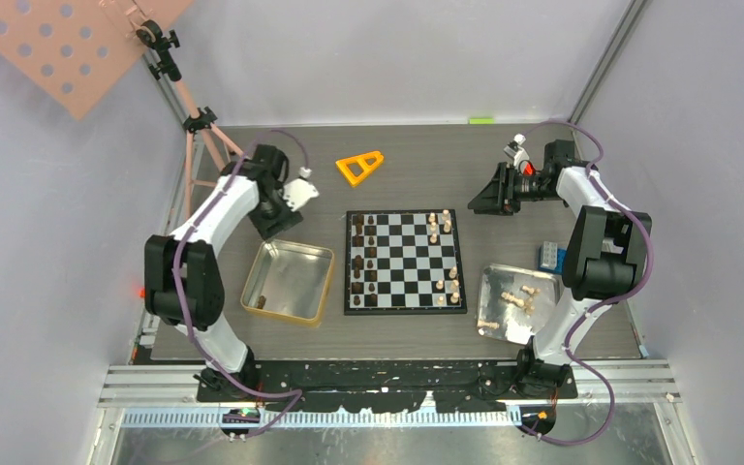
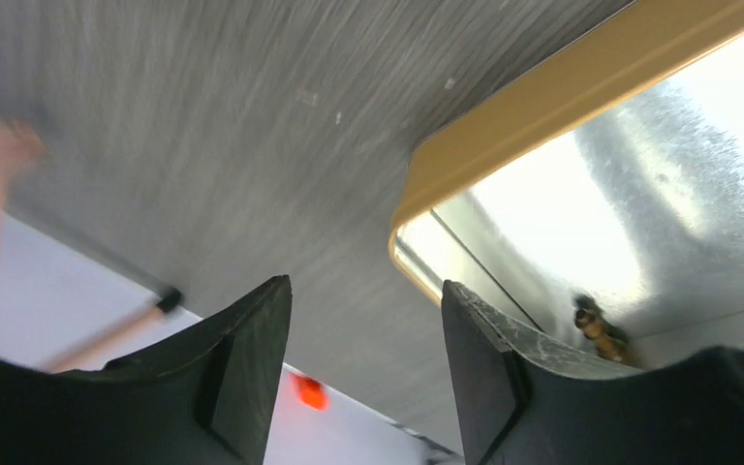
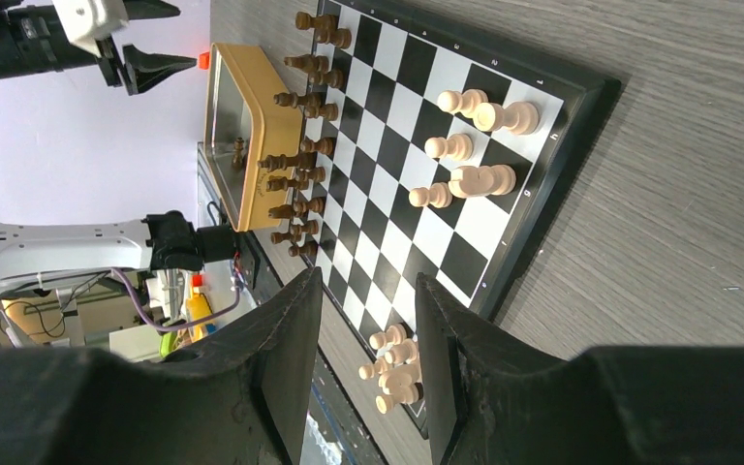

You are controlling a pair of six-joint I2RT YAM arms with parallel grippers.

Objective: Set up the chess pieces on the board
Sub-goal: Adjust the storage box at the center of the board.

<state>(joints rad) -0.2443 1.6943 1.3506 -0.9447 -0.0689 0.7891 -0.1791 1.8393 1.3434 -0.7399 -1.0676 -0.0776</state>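
Observation:
The board (image 1: 405, 262) lies mid-table. Dark brown chess pieces (image 1: 363, 262) stand in its two left columns. Pale pieces stand at its far right (image 1: 438, 225) and near right (image 1: 451, 286). One dark piece (image 1: 262, 302) lies in the gold tin (image 1: 322, 283); the left wrist view shows it too (image 2: 601, 329). Several pale pieces (image 1: 515, 298) lie in the silver tray (image 1: 491, 279). My left gripper (image 1: 277, 223) (image 2: 366, 300) is open and empty above the table by the tin's far corner. My right gripper (image 1: 492, 196) (image 3: 368, 291) is open and empty, beyond the board's far right corner (image 3: 581, 87).
An orange triangular frame (image 1: 359, 167) lies behind the board. A blue toy brick (image 1: 549, 255) sits by the right arm, behind the tray. A tripod (image 1: 199, 131) stands at the far left. Grey walls close in the table.

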